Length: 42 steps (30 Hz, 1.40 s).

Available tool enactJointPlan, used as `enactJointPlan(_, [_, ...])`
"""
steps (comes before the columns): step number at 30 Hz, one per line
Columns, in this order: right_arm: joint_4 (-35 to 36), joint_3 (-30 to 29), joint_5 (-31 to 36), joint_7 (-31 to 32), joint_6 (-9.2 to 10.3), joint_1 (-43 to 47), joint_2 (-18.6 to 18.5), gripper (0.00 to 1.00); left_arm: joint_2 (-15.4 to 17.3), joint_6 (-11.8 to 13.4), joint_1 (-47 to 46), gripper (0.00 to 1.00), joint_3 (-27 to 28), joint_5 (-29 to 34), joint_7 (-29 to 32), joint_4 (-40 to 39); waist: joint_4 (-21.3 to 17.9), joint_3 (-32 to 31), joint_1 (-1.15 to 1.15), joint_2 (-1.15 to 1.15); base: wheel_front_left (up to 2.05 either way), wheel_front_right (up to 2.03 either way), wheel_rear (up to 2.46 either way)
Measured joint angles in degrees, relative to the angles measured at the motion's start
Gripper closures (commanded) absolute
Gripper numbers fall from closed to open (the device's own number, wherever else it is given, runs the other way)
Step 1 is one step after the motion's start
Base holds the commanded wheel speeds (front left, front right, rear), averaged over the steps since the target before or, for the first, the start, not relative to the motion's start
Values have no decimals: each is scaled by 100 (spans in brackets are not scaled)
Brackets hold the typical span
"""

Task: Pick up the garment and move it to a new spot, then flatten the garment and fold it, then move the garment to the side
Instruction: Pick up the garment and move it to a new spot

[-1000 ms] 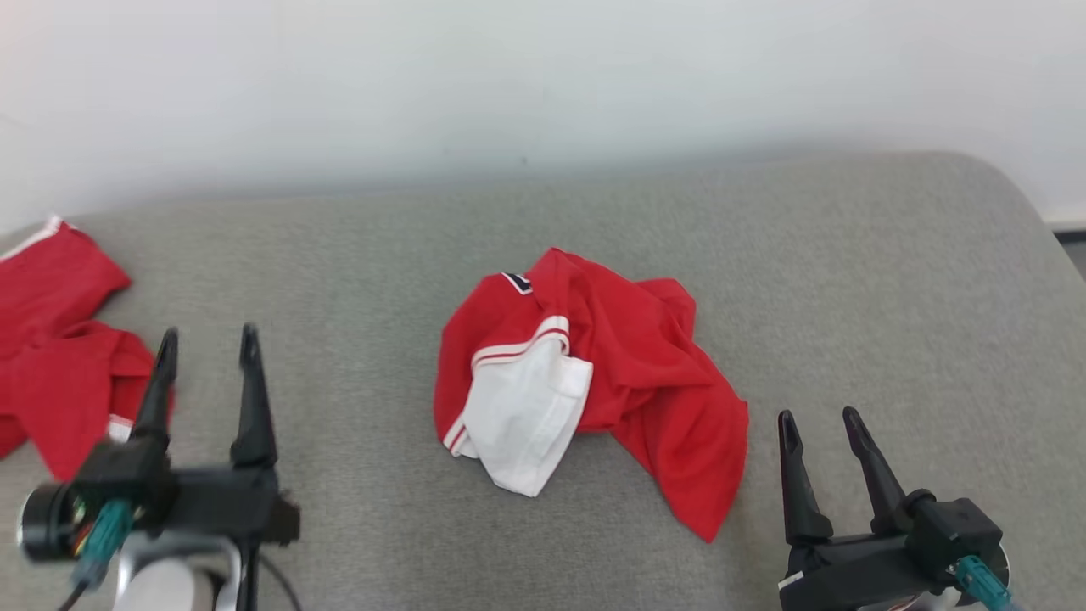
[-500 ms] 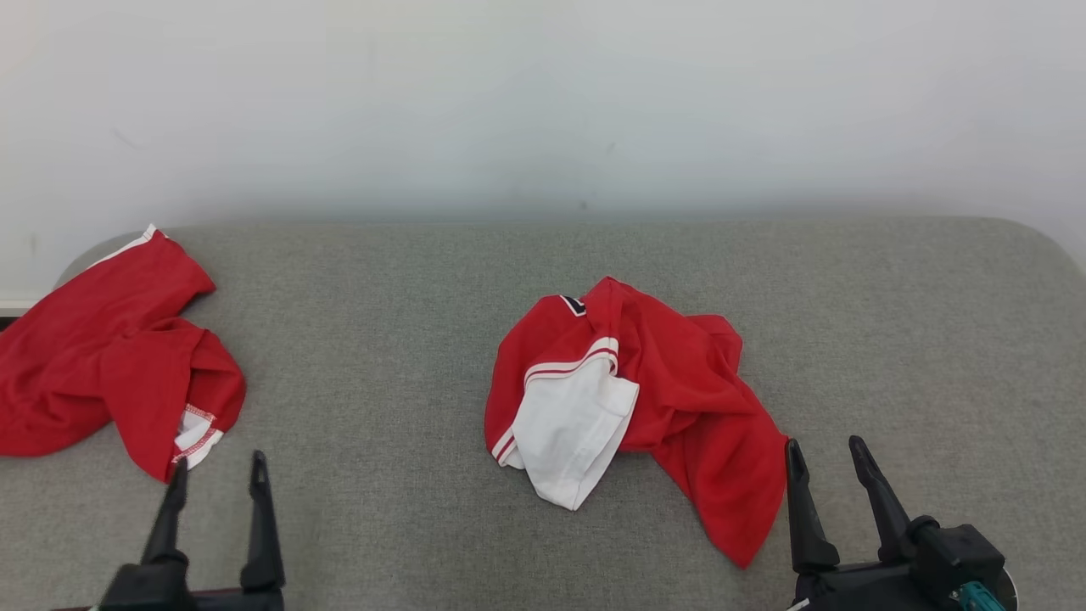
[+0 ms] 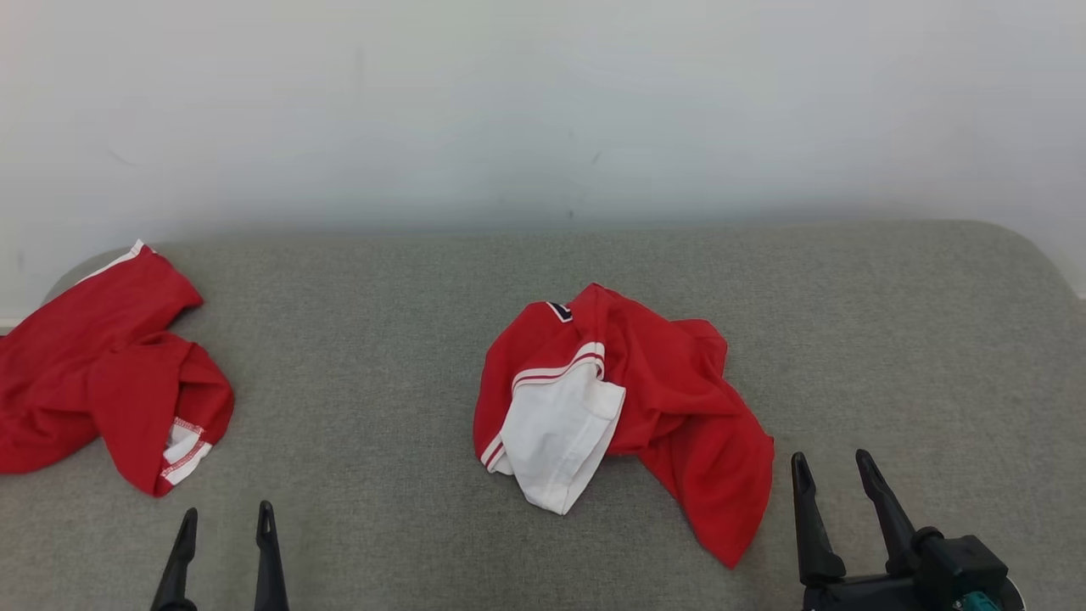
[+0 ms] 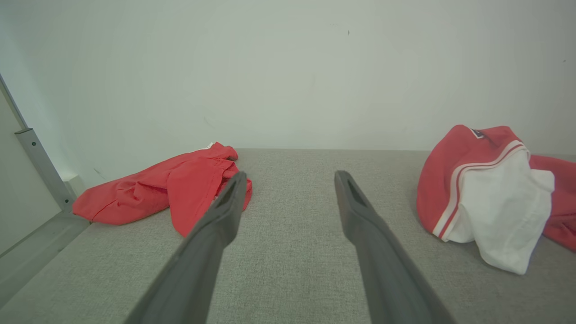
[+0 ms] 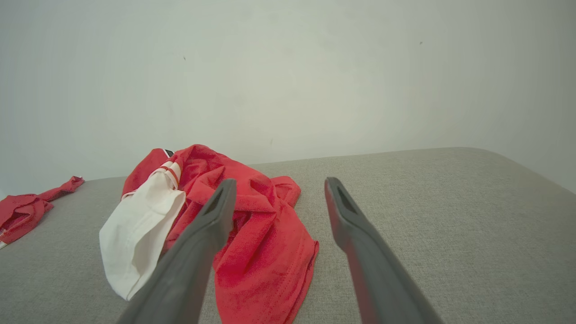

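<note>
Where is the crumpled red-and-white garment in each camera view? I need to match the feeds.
Head view: the red-and-white garment lies at centre on the grey cushion, up-left of the right gripper.
Left wrist view: at the right edge, white panel facing the camera.
Right wrist view: left of centre, partly behind one finger of the right gripper.
Shared landmark: the second red garment, lying apart to its left in all three views.

1. Head view: high, looking forward and down across the grey bench (image 3: 382, 356) toward the pale wall (image 3: 543, 102).
2. Left wrist view: low, close above the bench, looking along the left tool (image 4: 291, 174) at the wall.
3. Right wrist view: equally low, looking along the right tool (image 5: 280, 181).
4. All three views share the red-and-white garment (image 3: 670, 382).
</note>
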<state>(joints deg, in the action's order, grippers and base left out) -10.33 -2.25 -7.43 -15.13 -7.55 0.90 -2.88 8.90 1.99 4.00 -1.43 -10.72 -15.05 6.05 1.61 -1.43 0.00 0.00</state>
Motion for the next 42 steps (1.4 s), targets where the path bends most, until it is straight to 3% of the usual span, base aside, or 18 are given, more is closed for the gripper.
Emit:
enactJointPlan(21, [-54,-31,13,0,0,135,0,0,-181,-294,101,0,81,421,0,8,-123,-31,0,0,0,0,0])
enactJointPlan(42, [-79,-26,-3,0,0,137,0,0,-257,-359,101,0,177,552,0,43,-101,7,0,0,0,0,0])
